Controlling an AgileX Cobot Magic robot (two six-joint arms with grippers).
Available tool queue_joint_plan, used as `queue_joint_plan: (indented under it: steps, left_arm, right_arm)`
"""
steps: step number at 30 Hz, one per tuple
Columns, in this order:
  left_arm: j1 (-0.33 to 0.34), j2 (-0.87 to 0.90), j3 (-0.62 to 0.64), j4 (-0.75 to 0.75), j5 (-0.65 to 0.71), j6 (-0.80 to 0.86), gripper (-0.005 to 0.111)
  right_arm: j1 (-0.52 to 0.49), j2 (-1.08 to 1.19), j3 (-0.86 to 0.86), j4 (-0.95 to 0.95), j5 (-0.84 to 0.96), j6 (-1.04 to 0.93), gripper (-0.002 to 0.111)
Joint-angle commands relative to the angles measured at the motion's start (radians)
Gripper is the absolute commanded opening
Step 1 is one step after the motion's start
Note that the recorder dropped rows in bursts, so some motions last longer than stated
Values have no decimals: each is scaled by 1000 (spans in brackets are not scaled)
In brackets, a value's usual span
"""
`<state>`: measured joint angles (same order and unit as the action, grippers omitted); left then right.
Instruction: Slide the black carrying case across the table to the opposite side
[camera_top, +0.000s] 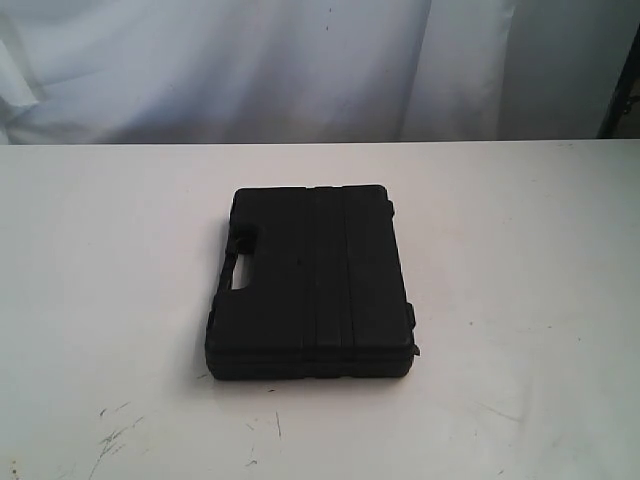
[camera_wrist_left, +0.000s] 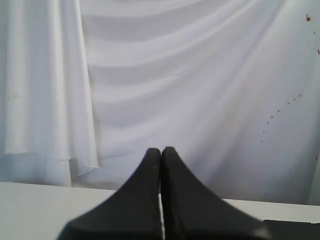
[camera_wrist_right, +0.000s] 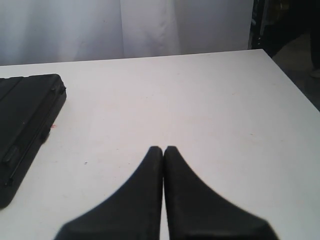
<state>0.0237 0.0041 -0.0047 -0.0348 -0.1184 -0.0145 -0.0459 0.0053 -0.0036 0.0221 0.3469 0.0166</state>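
Case (camera_top: 312, 285) lies flat near worktop (camera_top: 530, 300) ctr, handle slot twd exterior view's left. Left tool (camera_wrist_left: 160, 151) & right tool (camera_wrist_right: 163, 150) both clenched, tips touching, holding nothing, each apart from case.

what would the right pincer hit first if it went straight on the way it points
The shut right pincer points along bare table, with the case off to one side. Past the table edge hangs the white curtain; depth is unclear, so it may graze the table first.
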Motion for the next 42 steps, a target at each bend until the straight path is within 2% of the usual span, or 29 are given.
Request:
queue_joint_plan:
  steps: [1,4,10,20,23,25,28,32,36,42]
  left_arm:
    - [0,-4,5,-122,-24,-32,0]
    - [0,-4,3,-158,21,-34,0]
    - [0,51,-169,-158,81,-31,0]
    - [0,497,-594,-139,420,-31,0]
    - [0,640,-694,-139,534,-31,0]
    - [0,723,-742,-139,554,-31,0]
    - [0,816,-786,-139,573,-19,0]
    - [0,911,-805,-153,637,156,0]
    - [0,1000,-805,-262,700,271,0]
    - [0,1098,-805,-407,707,283,0]
  right_arm:
    - [-6,-5,4,5,-1,-2,0]
    - [-6,-5,4,5,-1,-2,0]
    - [-6,-5,4,5,-1,-2,0]
    - [-6,-5,4,5,-1,-2,0]
    - [-6,-5,4,5,-1,-2,0]
    - [-6,-5,4,5,-1,-2,0]
    - [-6,-5,4,5,-1,-2,0]
    - [-6,-5,4,5,-1,-2,0]
    - [-6,-5,4,5,-1,-2,0]
    - [-6,-5,4,5,-1,-2,0]
